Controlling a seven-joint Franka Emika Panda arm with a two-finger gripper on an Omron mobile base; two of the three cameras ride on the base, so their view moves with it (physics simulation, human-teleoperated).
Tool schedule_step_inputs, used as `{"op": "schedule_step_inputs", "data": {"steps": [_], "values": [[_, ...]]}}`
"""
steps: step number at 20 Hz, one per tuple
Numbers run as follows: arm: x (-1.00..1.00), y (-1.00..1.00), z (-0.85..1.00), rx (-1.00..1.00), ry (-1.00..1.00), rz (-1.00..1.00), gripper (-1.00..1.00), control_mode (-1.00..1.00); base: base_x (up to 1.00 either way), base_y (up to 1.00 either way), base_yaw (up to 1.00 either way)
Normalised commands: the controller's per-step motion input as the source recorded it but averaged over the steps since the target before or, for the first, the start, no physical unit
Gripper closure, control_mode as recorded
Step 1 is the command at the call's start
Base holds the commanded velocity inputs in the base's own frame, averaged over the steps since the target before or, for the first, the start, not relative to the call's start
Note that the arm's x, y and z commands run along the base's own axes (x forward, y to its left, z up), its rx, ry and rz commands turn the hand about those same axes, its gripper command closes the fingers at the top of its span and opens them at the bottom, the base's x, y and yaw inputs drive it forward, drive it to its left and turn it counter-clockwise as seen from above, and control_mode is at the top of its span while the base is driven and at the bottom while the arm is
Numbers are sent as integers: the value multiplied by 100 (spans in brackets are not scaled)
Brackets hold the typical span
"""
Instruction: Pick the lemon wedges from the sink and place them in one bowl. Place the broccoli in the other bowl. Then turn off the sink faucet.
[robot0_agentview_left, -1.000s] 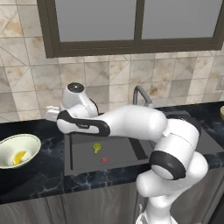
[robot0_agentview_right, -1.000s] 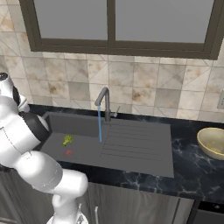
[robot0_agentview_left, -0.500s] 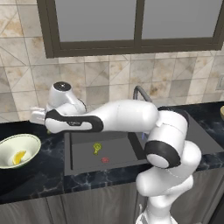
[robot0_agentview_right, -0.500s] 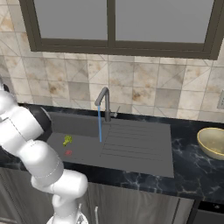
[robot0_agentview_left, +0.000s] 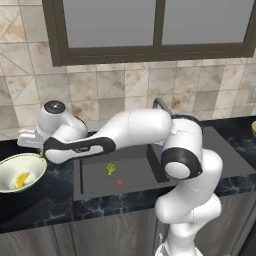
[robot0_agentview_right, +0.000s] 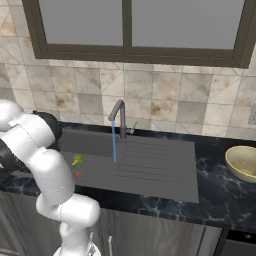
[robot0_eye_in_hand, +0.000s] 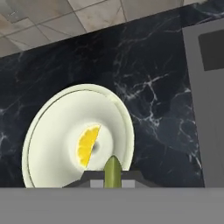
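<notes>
Fingers (robot0_eye_in_hand: 112, 180) closed narrow on a lemon wedge (robot0_eye_in_hand: 112, 171), a yellow-green sliver poking up between them in the hand view. It hangs over the near rim of the cream-white bowl (robot0_eye_in_hand: 48, 114), at about 4 to 5 o'clock of the bowl in that view. A second lemon wedge (robot0_eye_in_hand: 87, 145) already lies in the bowl's cream-white middle: smooth, bright yellow, half-moon shape. In the left base view that bowl (robot0_agentview_left: 11, 165) sits on the dark marble worktop (robot0_agentview_left: 45, 197) at 9 o'clock of the sink (robot0_agentview_left: 130, 175), with the wrist right above it.

Handling guess: wedge is very light, soft and probably slippery, easy to squash or have squirt out; a pinch across the flat faces seems best, and a low release should keep it from bouncing out.

Broccoli (robot0_agentview_left: 110, 169) is on the sink floor, knobbly yellow-green with a short stem, just at 11 o'clock of a red spot (robot0_agentview_left: 120, 182). Likely light and crumbly; take it by the stem or low on the head.

Faucet (robot0_agentview_right: 118, 114) is running a thin blue stream. Other bowl (robot0_agentview_right: 243, 162) sits on the worktop at 3 o'clock of the sink in the right base view.
</notes>
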Motion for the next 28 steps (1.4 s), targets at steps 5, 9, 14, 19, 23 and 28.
{"op": "schedule_step_inputs", "data": {"steps": [5, 9, 14, 19, 23, 28], "values": [[0, 44, -6, -4, -8, 0, 100, -100, 0, 0, 0], [5, 50, -5, -4, 7, 0, 100, -100, 0, 0, 0], [13, 67, -12, -7, 27, 0, 100, -100, 0, 0, 0], [4, 46, -12, -8, 14, -2, -100, -100, 0, 0, 0], [-6, -21, 13, -2, 0, -12, -100, -100, 0, 0, 0], [-10, -58, 31, 0, 0, -11, -100, -100, 0, 0, 0]]}}
